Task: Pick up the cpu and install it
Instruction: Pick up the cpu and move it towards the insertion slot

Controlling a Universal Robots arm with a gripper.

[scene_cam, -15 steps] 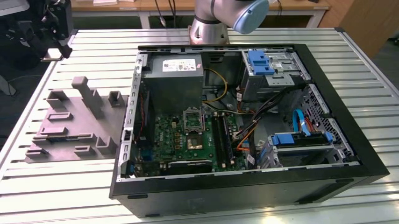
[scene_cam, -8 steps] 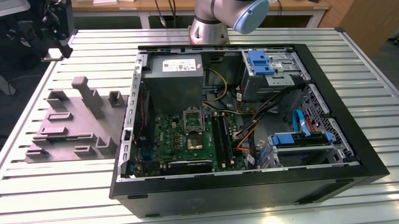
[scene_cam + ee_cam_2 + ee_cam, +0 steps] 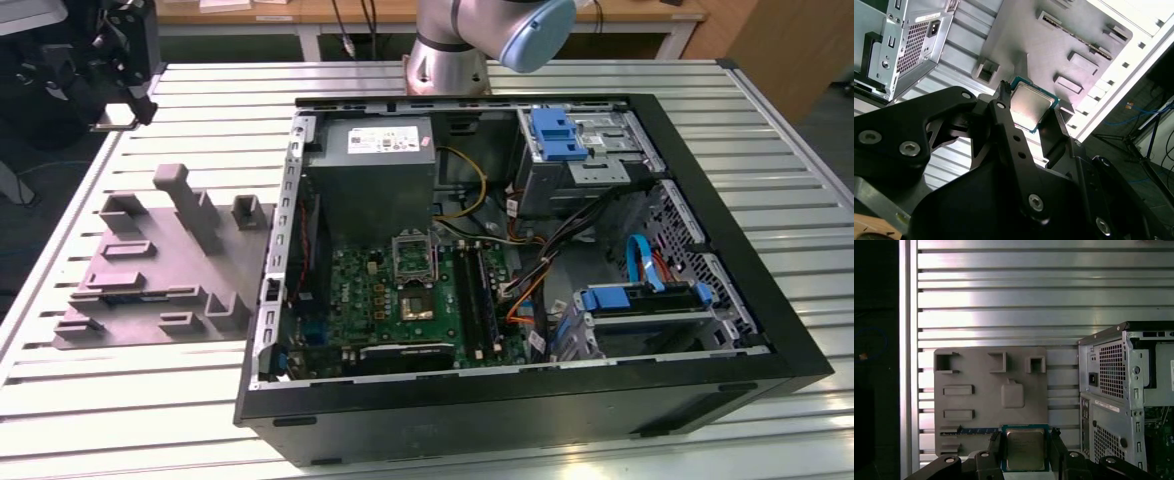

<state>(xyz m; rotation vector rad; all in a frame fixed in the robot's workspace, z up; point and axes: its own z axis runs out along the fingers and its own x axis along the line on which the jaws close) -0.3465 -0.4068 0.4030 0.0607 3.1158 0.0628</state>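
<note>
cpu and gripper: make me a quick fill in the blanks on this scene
1. The gripper holds the cpu between its two ___.
2. In the first wrist view, the moulded tray beyond the cpu is ___ in colour.
3. The moulded tray lies beside the computer case on the exterior view's ___.
Missing words: fingers; grey; left.

Readable text: none. Faint print on the cpu (image 3: 1025,455) in my gripper (image 3: 1025,440) and the power supply's white label (image 3: 378,143): illegible.
</note>
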